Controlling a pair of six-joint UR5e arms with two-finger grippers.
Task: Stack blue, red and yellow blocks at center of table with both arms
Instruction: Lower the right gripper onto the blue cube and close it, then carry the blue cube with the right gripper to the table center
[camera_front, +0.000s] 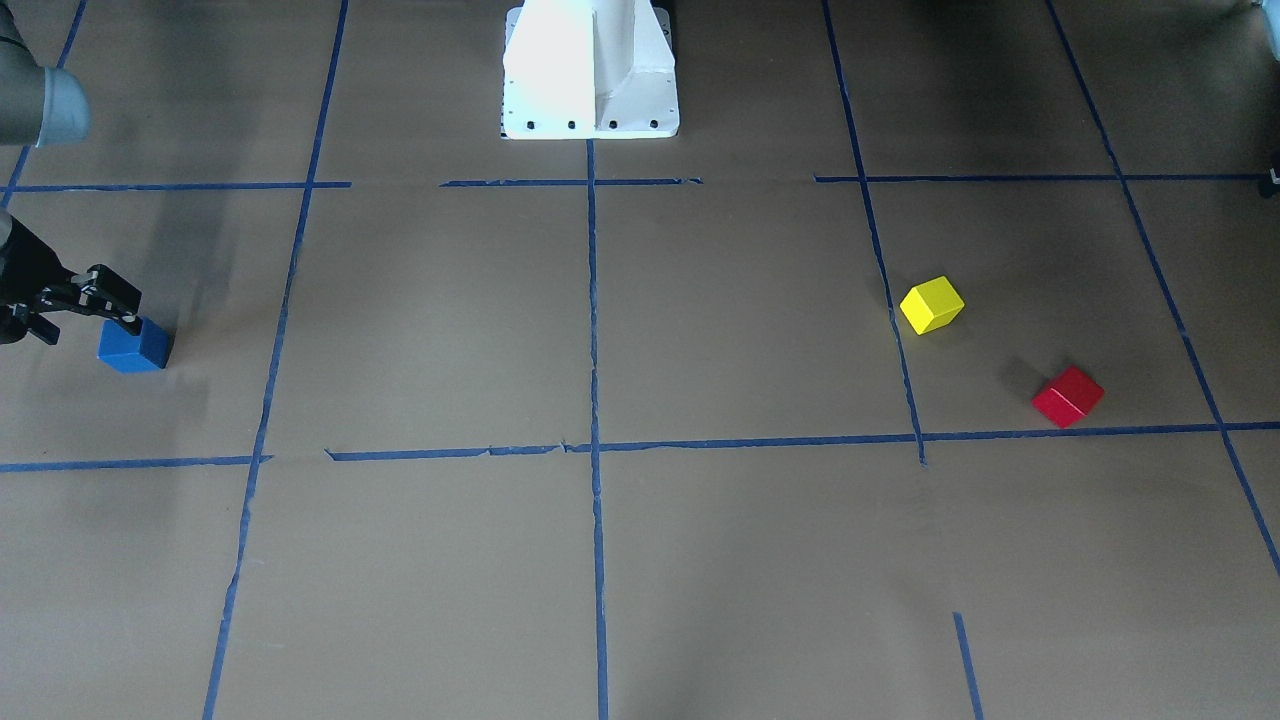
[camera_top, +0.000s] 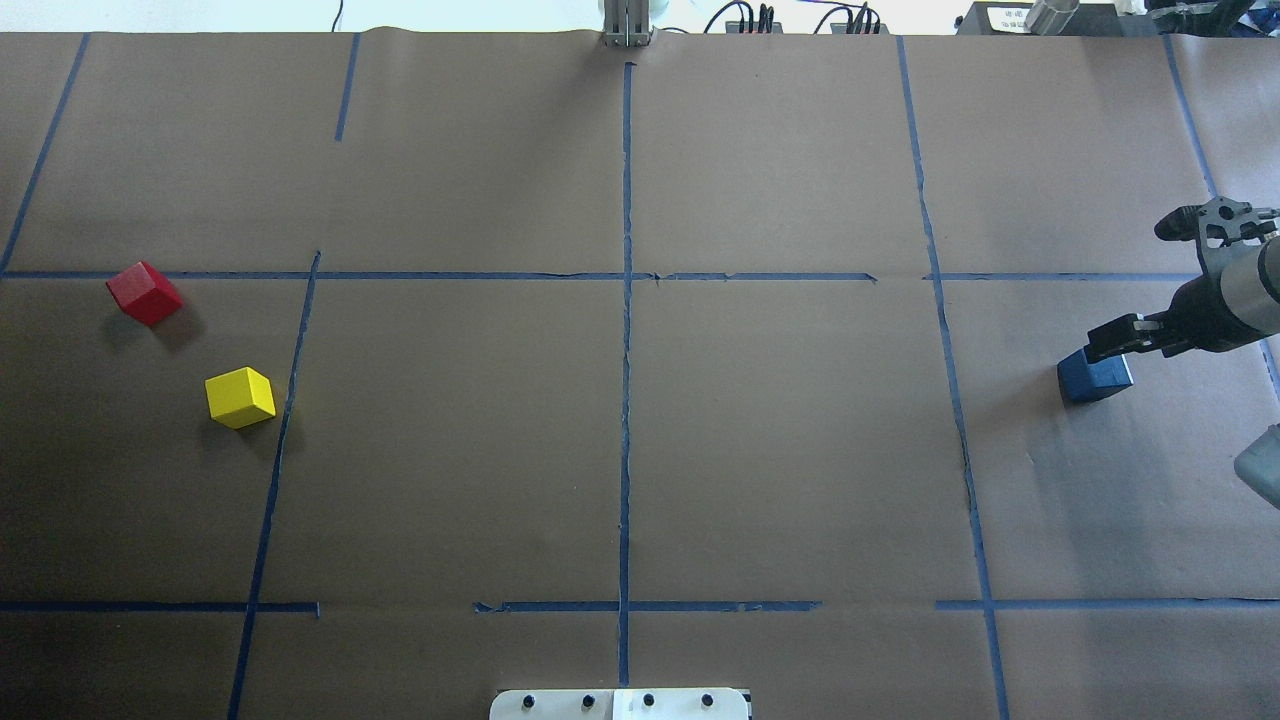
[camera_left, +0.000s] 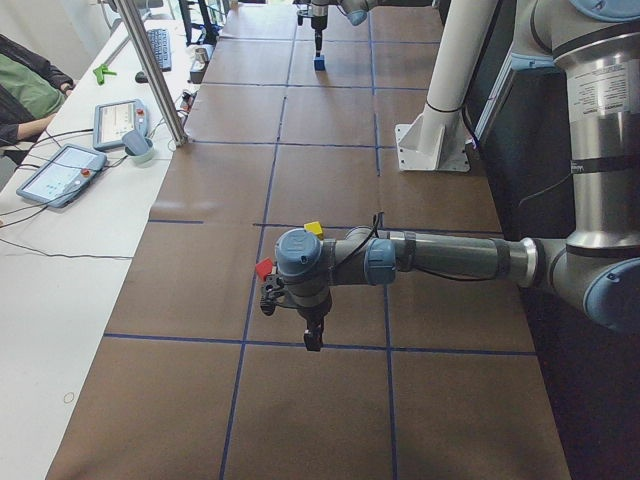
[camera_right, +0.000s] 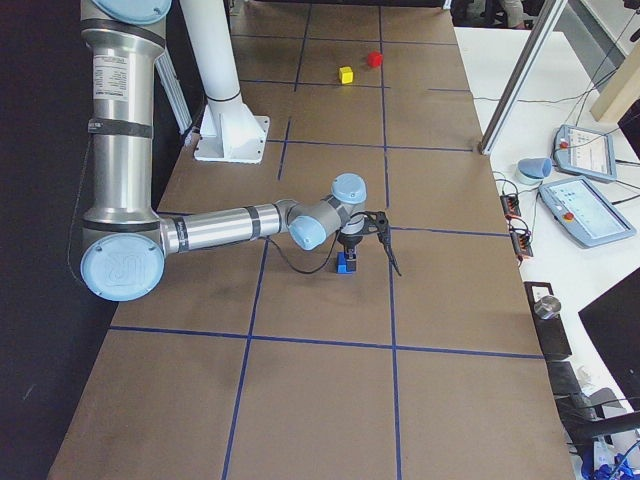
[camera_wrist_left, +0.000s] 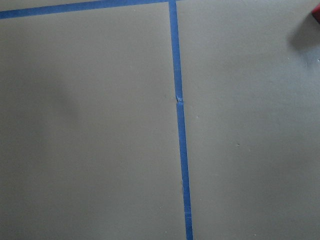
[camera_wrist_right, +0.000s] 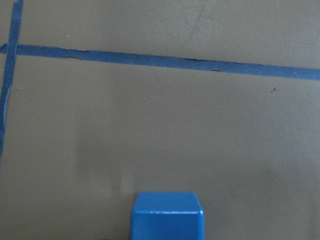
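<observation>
Zero stacked so far: right tool (camera_top: 1108, 350) was right at the blue block (camera_top: 1095, 378), grip unclear, left tool (camera_left: 313, 338) hovering over the table; red block (camera_top: 145, 293) and yellow block (camera_top: 240, 397) sat untouched, well apart from the white base (camera_top: 620, 703).

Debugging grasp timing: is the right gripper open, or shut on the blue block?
Cannot tell. The right gripper is down at the blue block, but no view shows its finger gap clearly.

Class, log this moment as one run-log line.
right hand at blue block, grip unclear | left hand hovering over table | red block, yellow block unstacked
</observation>
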